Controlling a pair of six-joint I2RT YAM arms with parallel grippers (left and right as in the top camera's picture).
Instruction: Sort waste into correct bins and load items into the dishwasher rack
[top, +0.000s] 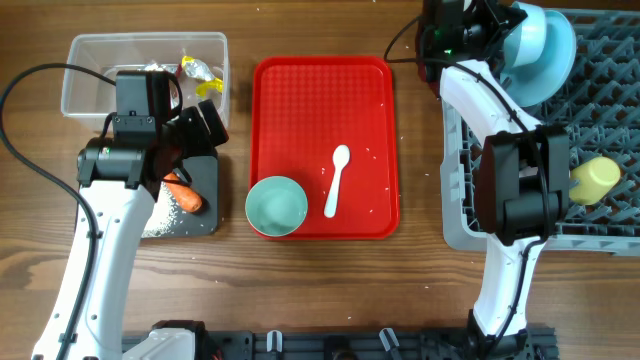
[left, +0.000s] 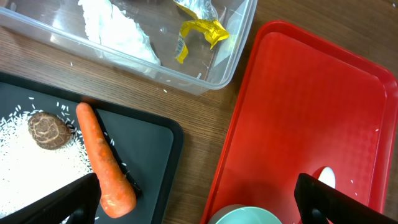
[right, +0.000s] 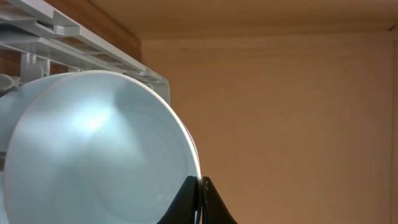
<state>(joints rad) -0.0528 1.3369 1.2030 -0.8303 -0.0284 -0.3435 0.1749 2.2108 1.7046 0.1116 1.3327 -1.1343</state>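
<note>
My right gripper (right: 199, 186) is shut on the rim of the pale blue bowl, holding it upright at the far end of the grey dishwasher rack (top: 460, 200). In the overhead view the bowl stands beside a larger pale blue dish. A yellow cup (top: 595, 180) lies in the rack. My left gripper (left: 199, 205) is open and empty over the gap between the black bin (left: 155, 143) and the red tray (left: 298, 112). The black bin holds the carrot (left: 102, 155), brown lump (left: 48, 130) and rice (left: 25, 155). The clear tub (left: 217, 78) holds tissue (left: 118, 28) and a yellow wrapper (left: 199, 28).
On the red tray (top: 300, 100) a second pale blue bowl (top: 277, 206) sits at the front left and the white spoon (top: 336, 182) lies beside it, with a few stray grains. The pink cup is out of view. Arm cables run along the left edge.
</note>
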